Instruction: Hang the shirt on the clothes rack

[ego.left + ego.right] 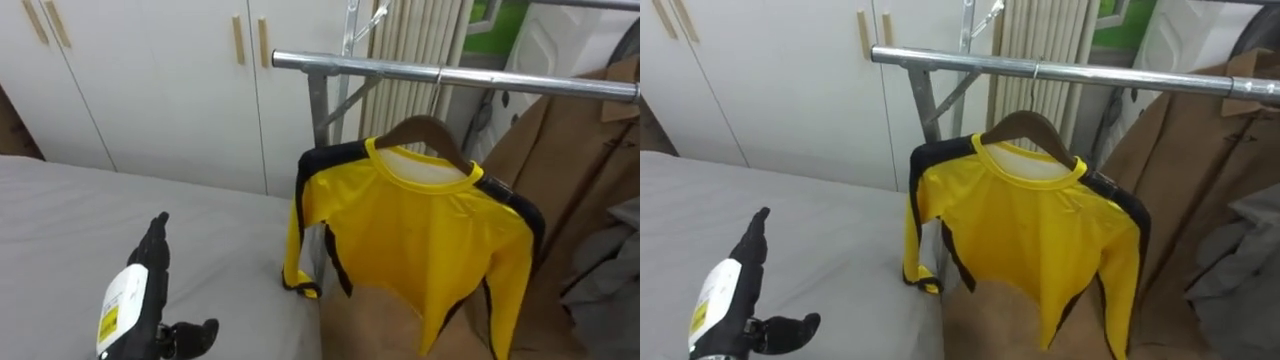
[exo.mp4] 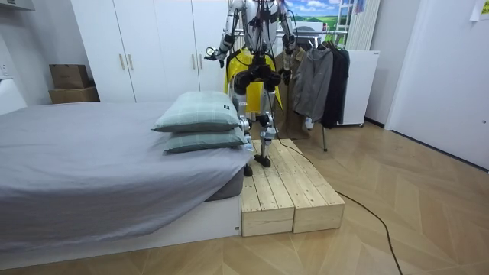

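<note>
Already hung on wooden hanger (image 1: 428,128) from metal rail (image 1: 450,76), right of centre: yellow shirt (image 1: 420,230). Noted near left, above grey bed (image 1: 60,215): left hand (image 1: 147,268), outstretched and empty (thumb splayed apart).

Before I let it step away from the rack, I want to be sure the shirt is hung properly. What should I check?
1. Hook over the rail: ok. The wooden hanger hangs from the metal rail.
2. Shirt seated: ok. The yellow shirt sits on both shoulders of the hanger.
3. Left hand free: ok. It is open over the bed, apart from the shirt.
4. Sleeve cuff off the bed's edge: cannot tell.
</note>
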Robot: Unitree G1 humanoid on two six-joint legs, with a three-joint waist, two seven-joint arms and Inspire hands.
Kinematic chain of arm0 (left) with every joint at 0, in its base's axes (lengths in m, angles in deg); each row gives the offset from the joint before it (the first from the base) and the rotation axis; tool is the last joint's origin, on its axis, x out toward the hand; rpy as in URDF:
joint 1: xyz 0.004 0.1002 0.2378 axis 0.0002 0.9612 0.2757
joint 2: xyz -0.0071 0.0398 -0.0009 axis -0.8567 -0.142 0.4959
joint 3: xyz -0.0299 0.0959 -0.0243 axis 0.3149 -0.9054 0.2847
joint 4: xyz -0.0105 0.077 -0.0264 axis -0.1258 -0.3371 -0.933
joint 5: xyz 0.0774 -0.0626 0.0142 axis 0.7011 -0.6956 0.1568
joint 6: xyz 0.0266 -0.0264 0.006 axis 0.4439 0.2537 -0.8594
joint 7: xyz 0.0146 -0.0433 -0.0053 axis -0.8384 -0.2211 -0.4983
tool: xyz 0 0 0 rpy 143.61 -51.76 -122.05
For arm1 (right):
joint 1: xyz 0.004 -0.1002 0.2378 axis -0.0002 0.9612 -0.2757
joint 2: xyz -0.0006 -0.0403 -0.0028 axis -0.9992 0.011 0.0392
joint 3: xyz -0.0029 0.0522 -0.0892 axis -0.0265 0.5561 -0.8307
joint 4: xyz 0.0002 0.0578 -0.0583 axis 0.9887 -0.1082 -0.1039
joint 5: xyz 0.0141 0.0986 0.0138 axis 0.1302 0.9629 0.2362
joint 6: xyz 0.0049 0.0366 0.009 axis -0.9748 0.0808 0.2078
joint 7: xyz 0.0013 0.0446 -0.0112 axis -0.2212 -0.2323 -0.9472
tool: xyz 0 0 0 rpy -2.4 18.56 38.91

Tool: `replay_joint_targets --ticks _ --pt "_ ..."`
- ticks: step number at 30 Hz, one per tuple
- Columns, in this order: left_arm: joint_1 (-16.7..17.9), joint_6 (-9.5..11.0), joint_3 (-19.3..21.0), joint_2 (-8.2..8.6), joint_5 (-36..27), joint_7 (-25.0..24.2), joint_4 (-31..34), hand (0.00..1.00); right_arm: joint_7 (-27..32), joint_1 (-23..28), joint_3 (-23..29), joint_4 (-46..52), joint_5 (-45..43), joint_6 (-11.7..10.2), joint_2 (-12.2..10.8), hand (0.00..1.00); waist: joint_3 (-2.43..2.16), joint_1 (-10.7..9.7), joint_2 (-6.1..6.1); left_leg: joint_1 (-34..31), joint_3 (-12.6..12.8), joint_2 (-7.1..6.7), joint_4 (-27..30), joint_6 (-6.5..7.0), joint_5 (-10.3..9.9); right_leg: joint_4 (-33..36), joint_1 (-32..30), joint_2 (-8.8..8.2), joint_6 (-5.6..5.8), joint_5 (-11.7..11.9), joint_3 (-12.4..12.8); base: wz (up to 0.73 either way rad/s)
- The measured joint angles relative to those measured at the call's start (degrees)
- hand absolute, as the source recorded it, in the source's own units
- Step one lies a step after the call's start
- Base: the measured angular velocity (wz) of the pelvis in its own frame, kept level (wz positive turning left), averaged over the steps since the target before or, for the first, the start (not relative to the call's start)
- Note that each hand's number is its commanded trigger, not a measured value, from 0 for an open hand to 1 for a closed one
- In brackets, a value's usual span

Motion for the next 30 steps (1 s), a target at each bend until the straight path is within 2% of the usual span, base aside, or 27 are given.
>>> replay_joint_targets --ticks 2,5,8,14,16,20,23,27,30 --pt "0.0 0.0 -0.5 0.0 0.0 0.1 -0.2 0.0 0.4 0.0 0.0 0.0 0.6 0.0 -0.1 0.0 0.07 -0.3 0.27 0.0 0.1 -0.03 0.0 0.0 0.0 0.0 0.0 0.0 0.02 0.0 0.2 -0.03" --pt "0.0 0.0 -0.9 0.02 0.0 0.5 -0.4 0.0 0.6 0.4 0.0 -0.6 1.8 -0.5 -0.5 0.0 -0.11 -0.5 0.59 0.0 0.2 -0.03 0.0 0.0 0.0 0.1 0.0 0.02 -0.01 0.0 0.4 -0.05" --pt "0.2 0.1 -0.8 0.33 0.2 1.3 -2.4 0.0 0.4 1.5 0.0 -1.8 1.9 -1.3 -1.0 0.0 -0.51 -0.3 1.18 0.1 0.5 0.0 -0.1 0.0 0.0 0.1 0.3 0.18 -0.05 0.0 1.3 -0.12" --pt "1.4 -0.6 -1.0 2.25 0.2 0.7 -4.3 0.0 -2.6 1.4 -0.1 -14.3 2.1 -0.9 -2.7 0.0 -0.52 -0.7 1.51 0.0 -0.4 0.0 -0.2 0.04 0.0 -0.1 0.3 0.15 -0.08 0.0 1.0 0.03" --pt "1.4 -1.2 -2.1 2.31 0.6 -0.3 -4.8 0.0 -4.2 1.6 -0.2 -17.8 4.0 0.3 -3.2 0.0 -0.39 -1.0 1.69 -0.2 -0.7 -0.04 -0.3 0.05 0.0 -0.1 0.2 0.1 -0.07 0.0 0.7 0.06" --pt "1.4 -1.7 -3.4 2.37 0.8 -1.6 -4.7 0.0 -5.9 1.5 -0.2 -21.0 4.4 1.3 -4.1 0.0 -0.33 -2.0 1.77 0.0 -1.5 -0.09 -0.3 0.05 0.0 0.0 0.1 0.1 -0.06 0.0 0.4 0.04" --pt "1.4 -2.8 -3.5 2.54 1.7 -1.7 -4.5 0.0 -7.5 1.0 0.1 -23.7 4.4 1.7 -4.1 0.0 -0.39 -2.5 1.96 0.3 -1.5 -0.12 -0.2 0.05 0.0 -0.1 0.2 0.1 -0.04 0.0 0.5 0.0" --pt "1.6 -4.2 -3.5 4.15 1.7 -1.8 -4.7 0.0 -8.6 1.5 0.4 -26.1 4.4 4.0 -4.1 0.0 -0.21 -2.4 2.15 0.4 -1.4 -0.1 -0.2 0.05 0.0 0.1 0.2 0.13 -0.05 0.0 0.5 0.0" --pt "1.6 -4.9 -3.5 4.25 1.7 -1.9 -4.7 0.0 -9.1 1.2 0.4 -27.1 4.3 5.2 -4.1 0.0 -0.11 -2.4 2.11 0.3 -1.4 -0.05 -0.1 0.05 0.0 0.1 0.1 0.22 -0.19 -0.1 0.6 -0.01"
